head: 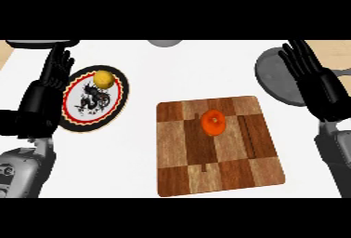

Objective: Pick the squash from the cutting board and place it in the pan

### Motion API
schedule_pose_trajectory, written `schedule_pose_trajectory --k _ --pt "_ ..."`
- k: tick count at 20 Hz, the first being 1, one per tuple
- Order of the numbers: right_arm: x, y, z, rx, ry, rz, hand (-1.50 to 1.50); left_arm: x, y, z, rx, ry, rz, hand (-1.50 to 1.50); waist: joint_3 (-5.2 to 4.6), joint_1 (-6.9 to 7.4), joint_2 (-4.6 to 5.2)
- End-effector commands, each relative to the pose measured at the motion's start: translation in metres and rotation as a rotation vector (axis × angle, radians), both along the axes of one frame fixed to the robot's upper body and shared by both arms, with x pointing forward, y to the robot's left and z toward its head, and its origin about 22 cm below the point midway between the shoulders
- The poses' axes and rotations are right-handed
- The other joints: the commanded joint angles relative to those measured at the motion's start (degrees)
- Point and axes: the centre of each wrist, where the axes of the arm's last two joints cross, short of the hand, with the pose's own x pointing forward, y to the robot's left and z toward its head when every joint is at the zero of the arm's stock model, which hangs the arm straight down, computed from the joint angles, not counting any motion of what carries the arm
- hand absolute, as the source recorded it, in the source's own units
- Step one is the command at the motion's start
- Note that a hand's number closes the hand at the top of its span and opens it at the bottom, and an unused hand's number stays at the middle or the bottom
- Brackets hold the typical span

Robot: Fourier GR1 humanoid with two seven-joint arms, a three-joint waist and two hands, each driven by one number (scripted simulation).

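Note:
An orange squash (214, 122) lies on the upper middle of a brown checkered cutting board (218, 153). A grey pan (276, 76) sits at the right, partly hidden behind my right hand (314, 83). That hand is open, fingers straight and pointing up, to the right of the board and apart from the squash. My left hand (49, 79) is open too, resting at the left edge beside a plate.
A round plate (93, 98) with a black dragon design and red rim lies at the left, with a yellow fruit (104, 79) on its top part. A grey object (165, 42) shows at the top edge. White counter surrounds the board.

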Motion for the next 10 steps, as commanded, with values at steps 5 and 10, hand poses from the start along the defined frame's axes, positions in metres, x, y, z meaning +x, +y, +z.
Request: schedule_pose_trajectory --k 5,10 --pt "0.000 0.110 0.044 -0.414 -0.221 0.581 1.50 -0.011 -0.045 -0.053 -0.162 0.307 -0.224 0.00 0.45 7.44 1.25" --pt "0.002 0.122 0.040 -0.670 -0.565 0.533 -1.50 -0.019 -0.052 -0.078 -0.286 0.470 -0.286 0.00 0.97 5.72 1.51"
